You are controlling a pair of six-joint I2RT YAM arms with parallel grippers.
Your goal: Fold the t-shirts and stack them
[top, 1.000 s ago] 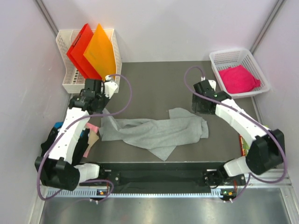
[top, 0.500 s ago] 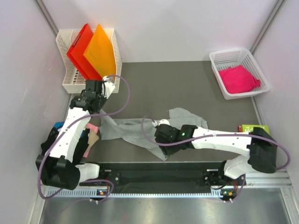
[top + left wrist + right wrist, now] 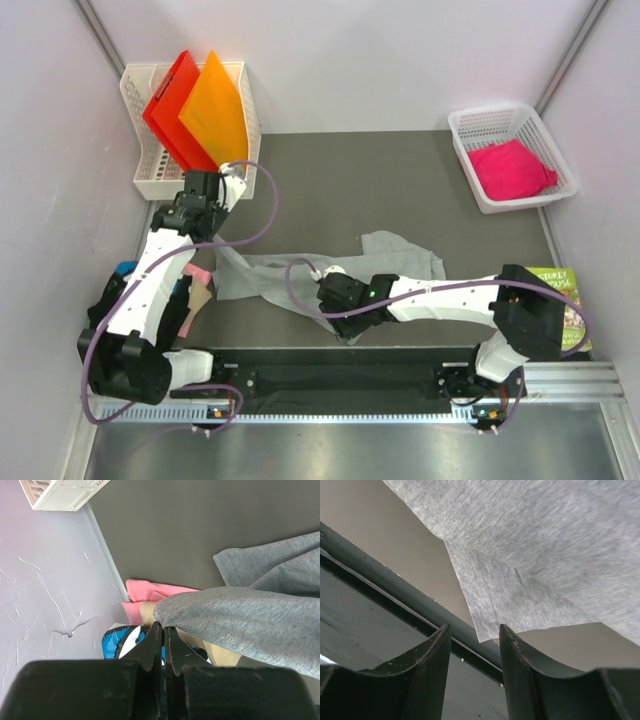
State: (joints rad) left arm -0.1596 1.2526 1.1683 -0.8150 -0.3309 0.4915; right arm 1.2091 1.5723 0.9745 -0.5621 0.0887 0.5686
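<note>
Grey t-shirt [image 3: 400, 258] lies rumpled across mid-desk [image 3: 350, 180], running 9 to 3 o'clock. Left fingers [image 3: 150, 650] are pinched on its 9 o'clock corner. Right fingers [image 3: 427, 665] stand half apart, straddling its 6 o'clock hem. I note a pink tee [image 3: 512, 168] in the basket [image 3: 467, 160] at 2 o'clock.

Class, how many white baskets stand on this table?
2. The left basket at the far left holds red and orange folders; the right basket at the far right holds a pink t-shirt.

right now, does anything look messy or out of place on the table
The grey t-shirt lies twisted and bunched across the mat, not spread flat. At the mat's left edge, a heap of pink and blue-printed cloth sits crumpled, partly hidden. Nothing looks spilled or damaged.
</note>
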